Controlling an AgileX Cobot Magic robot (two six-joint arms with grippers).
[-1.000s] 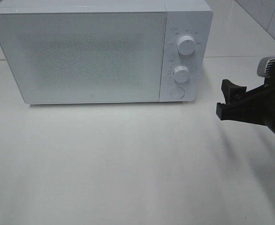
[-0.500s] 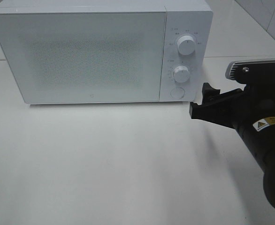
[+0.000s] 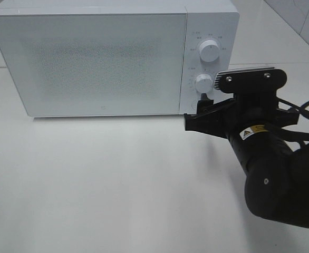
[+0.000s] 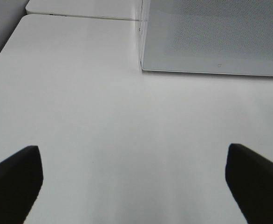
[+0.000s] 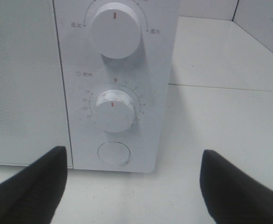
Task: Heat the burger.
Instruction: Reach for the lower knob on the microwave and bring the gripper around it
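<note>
Facing the microwave's (image 3: 102,63) control panel, the right gripper (image 3: 196,112) stands wide open and empty, just short of the round button (image 5: 113,152) below the timer dial (image 5: 114,111). The left gripper (image 4: 134,186), open wider and empty, hovers over the white table (image 3: 117,179). The burger cannot be seen; the microwave door (image 3: 91,60) is shut.

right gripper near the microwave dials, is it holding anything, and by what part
Nothing is held. The right gripper has its jaws open and empty in front of the microwave controls; the left gripper is open and empty too.
</note>
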